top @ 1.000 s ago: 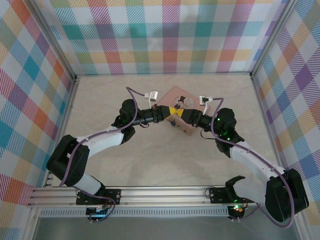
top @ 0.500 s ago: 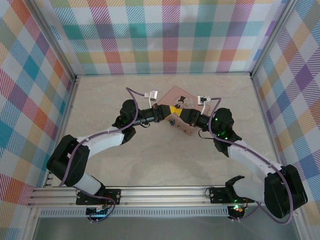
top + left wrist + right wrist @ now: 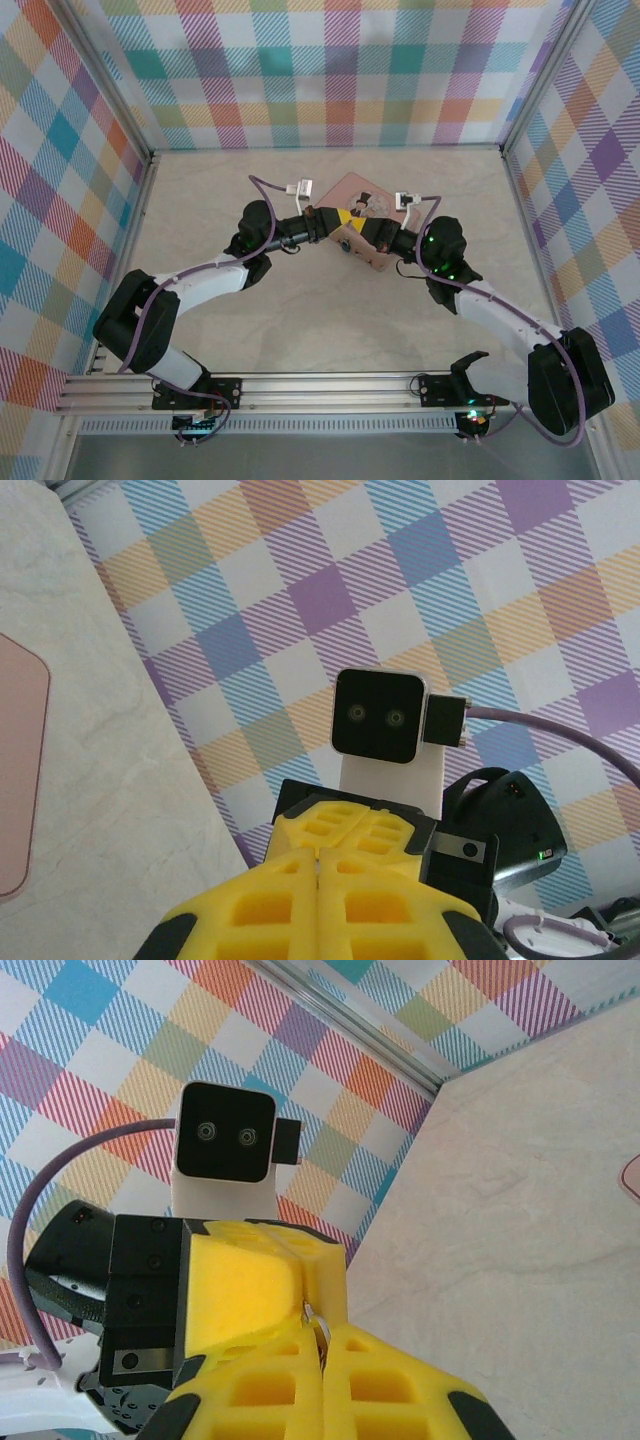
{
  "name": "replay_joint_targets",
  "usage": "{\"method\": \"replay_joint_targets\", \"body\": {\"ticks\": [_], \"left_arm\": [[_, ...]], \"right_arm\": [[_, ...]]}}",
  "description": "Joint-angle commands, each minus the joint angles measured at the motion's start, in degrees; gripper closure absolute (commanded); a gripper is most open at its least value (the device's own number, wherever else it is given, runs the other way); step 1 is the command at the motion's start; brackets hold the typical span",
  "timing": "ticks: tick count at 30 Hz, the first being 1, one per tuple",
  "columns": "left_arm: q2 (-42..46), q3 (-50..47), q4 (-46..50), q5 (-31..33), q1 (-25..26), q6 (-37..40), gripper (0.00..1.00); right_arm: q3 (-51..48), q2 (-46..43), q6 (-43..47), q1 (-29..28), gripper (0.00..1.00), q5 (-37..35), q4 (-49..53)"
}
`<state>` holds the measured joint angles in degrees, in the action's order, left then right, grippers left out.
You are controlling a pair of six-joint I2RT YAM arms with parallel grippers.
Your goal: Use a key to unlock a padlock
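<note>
Over the table's middle: both arms lean in and meet fingertip to fingertip above the pink tin (image 3: 352, 190).
Left gripper (image 3: 318, 875): yellow fingers pressed flat together; whatever they pinch, if anything, I cannot see.
Right gripper (image 3: 323, 1360): fingers together too, nipping a small silvery loop (image 3: 318, 1326) at their tips, hard against the left one's pad.
Padlock (image 3: 346, 247): a bluish speck just under the meeting point, at the tin's near-left edge; held or lying, I cannot tell.
Key: too small to make out; the loop may be its ring or the shackle.
Done, by my reckoning: at least one piece is picked up and the grippers are brought together.
Left to do: seating the key, turning it and springing the shackle; nothing shows the lock open.
Table (image 3: 200, 200): pale marble-look top, bare around them.
In the way: the two wrists crowd each other, leaving little room to twist.
</note>
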<state>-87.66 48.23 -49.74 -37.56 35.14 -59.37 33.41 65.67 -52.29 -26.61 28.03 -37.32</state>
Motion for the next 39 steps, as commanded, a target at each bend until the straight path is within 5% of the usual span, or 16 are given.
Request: {"method": "replay_joint_targets", "body": {"ticks": [1,4,11,16,17,18,30,39], "left_arm": [[0.6,-0.8,-2.5,0.3,0.6,-0.5,1.0],[0.7,-0.8,-1.4,0.0,0.6,0.0,1.0],[2.4,-1.7,8.1,2.3,-0.6,5.0,0.64],[1.7,-1.8,19.6,5.9,-0.9,12.2,0.31],[1.1,-2.5,19.8,6.7,-0.9,13.0,0.05],[0.3,-3.2,19.4,7.4,-0.9,13.7,0.0],[-11.0,-4.0,15.4,12.1,-0.4,35.9,0.0],[-21.1,0.5,10.5,10.1,-0.4,38.8,0.0]], "right_arm": [[-0.6,0.1,0.4,-0.3,1.0,-0.1,-2.3],[-0.4,-0.2,1.2,-0.3,1.0,-0.1,-1.5],[3.2,-2.7,6.5,4.8,1.0,-0.9,13.1],[11.3,-1.2,17.4,9.2,1.0,-5.6,29.7],[13.1,-0.1,19.5,9.6,1.0,-7.9,32.6],[15.0,1.3,21.5,10.1,1.0,-9.6,35.1],[37.8,27.4,30.3,13.6,1.0,-22.8,47.7],[61.7,50.5,31.9,13.7,1.0,-22.5,56.3]]}}
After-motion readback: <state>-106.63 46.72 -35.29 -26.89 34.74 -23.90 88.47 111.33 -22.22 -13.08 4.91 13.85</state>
